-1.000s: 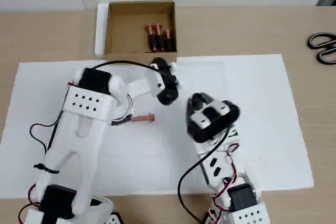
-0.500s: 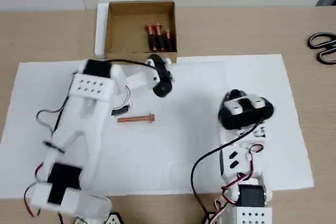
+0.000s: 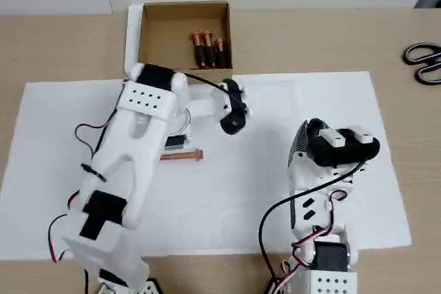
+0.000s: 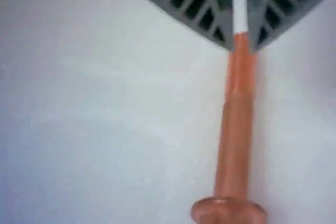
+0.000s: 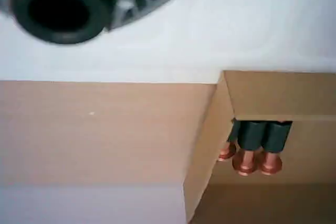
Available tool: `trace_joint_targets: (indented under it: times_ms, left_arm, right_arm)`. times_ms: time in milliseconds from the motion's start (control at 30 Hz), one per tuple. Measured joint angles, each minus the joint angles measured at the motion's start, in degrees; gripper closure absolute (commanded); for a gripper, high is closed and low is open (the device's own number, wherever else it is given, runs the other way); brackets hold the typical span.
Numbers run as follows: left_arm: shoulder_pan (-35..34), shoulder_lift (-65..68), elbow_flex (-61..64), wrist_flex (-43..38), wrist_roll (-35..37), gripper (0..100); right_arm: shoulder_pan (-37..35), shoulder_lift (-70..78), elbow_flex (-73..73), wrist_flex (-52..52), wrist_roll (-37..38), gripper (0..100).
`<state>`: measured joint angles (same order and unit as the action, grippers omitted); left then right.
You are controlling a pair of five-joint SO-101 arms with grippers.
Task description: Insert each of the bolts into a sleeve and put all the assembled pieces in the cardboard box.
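1. A wooden table (image 3: 55,46) runs under everything.
2. A large white sheet (image 3: 227,204) lies flat on the table.
3. Black-handled scissors (image 3: 424,60) lie on bare wood near the table's right edge, off the sheet.

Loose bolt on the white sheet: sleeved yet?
No, the bolt lies bare on the white sheet, its copper shaft uncovered in the high view.

The cardboard box (image 3: 162,43) is open-topped; assembled pieces (image 3: 207,47) fill one side, the rest bare floor.

A lab workbench: wooden table (image 3: 55,39), white sheet (image 3: 227,204), scissors (image 3: 424,60).
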<state>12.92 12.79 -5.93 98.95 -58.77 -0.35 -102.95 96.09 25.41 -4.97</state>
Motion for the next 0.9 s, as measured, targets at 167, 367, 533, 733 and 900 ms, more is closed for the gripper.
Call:
trace_joint_targets:
  times_ms: [167,367,533,733,900]
  left_arm:
    - [0.7,0.97,0.0,0.0,0.09,99]
    - [2.02,1.41,0.0,0.0,3.69,99]
    - [2.02,1.41,0.0,0.18,6.77,99]
    - [2.02,1.41,0.0,0.18,9.23,99]
    - [2.02,1.41,0.0,0.18,9.32,95]
  right_arm:
    - [0.0,0.0,0.0,0.0,0.0,99.4]
    - [0.0,0.0,0.0,0.0,0.0,99.4]
    - [0.0,0.0,0.0,0.0,0.0,99.4]
    - [0.0,0.0,0.0,0.0,0.0,99.4]
    - [0.0,0.0,0.0,0.0,0.0,99.4]
